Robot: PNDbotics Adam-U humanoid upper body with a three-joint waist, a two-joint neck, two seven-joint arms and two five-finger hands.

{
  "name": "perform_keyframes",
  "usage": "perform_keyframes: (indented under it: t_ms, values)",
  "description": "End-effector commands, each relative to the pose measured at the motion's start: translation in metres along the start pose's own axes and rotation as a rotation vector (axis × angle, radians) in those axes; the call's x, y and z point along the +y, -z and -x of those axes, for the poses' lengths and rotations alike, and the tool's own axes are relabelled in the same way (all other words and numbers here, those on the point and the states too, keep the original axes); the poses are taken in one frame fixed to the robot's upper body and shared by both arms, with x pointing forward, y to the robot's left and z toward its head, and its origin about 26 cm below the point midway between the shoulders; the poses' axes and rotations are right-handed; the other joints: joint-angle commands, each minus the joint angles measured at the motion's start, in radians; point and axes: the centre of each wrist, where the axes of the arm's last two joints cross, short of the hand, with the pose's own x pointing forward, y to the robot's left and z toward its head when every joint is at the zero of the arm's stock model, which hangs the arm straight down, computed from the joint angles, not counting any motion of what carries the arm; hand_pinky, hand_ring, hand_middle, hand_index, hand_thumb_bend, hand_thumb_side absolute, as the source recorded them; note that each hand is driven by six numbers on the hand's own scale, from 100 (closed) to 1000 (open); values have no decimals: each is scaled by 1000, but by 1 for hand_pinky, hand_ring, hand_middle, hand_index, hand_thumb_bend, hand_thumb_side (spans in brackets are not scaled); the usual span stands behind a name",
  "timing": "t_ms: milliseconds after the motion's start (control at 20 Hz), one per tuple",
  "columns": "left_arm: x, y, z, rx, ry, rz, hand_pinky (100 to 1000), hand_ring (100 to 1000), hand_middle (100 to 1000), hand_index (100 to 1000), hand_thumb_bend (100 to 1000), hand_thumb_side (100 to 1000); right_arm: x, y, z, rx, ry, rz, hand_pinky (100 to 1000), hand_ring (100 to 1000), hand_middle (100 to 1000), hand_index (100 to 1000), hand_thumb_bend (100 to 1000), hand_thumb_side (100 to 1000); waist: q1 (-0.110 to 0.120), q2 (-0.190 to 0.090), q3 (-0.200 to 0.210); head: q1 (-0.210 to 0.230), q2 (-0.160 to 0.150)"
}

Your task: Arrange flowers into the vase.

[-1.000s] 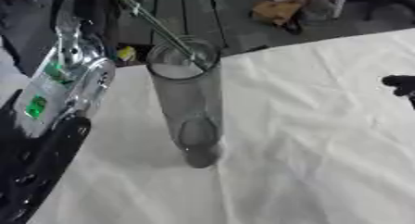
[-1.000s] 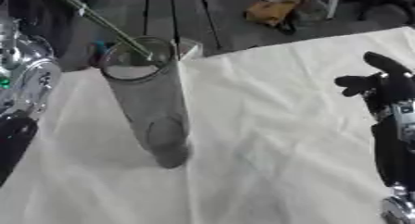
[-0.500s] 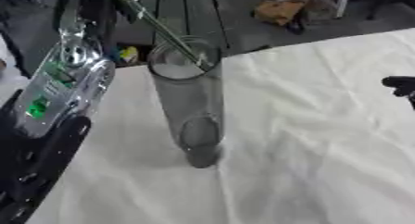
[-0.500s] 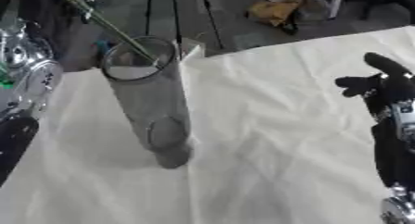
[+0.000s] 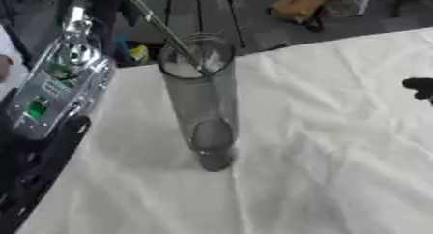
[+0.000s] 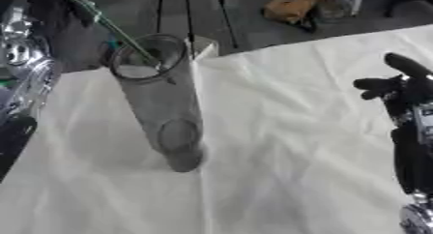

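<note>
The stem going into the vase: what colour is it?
Green; the stem is thin and enters the clear grey-tinted vase at its rim. Right eye view shows it best.

Table (image 5: 338, 180), white cloth (image 5: 321, 131); glass vase (image 5: 203, 112) upright.

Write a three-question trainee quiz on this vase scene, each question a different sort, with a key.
1. True or false: the green stem already reaches into the mouth of the glass vase.
2. Multiple choice: the vase stands on A) a white cloth, B) a wooden tray, C) a blue mat.
3. Fill in: the right hand shows at the view's ___ edge, apart from the vase.

Key: 1 true; 2 A; 3 right.
</note>
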Motion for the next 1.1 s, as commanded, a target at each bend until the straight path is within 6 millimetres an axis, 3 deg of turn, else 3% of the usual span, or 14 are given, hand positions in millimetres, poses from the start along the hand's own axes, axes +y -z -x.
perform_keyframes:
  t_ms: [50, 400, 750, 1100]
  values:
    - [12, 3, -7, -10, 56, 17, 100, 100, 100, 243, 100, 821, -2, 3, -6, -20, -7, -4, 865, 700, 486, 846, 100, 812, 13, -14, 2, 13, 2]
    - [15, 7, -4, 34, 74, 77, 100, 100, 101, 291, 100, 848, -2, 3, -6, -17, -6, -3, 866, 701, 486, 847, 100, 814, 14, -16, -2, 23, -5]
    - [17, 9, -3, 59, 88, 109, 100, 129, 204, 372, 100, 858, -2, 3, -6, -13, -7, -3, 867, 702, 485, 848, 100, 814, 16, -17, -6, 21, -11]
    - [18, 9, -2, 54, 166, 118, 100, 165, 231, 390, 100, 849, -2, 2, -6, -8, -8, -3, 868, 703, 484, 848, 100, 814, 17, -18, -6, 20, -11]
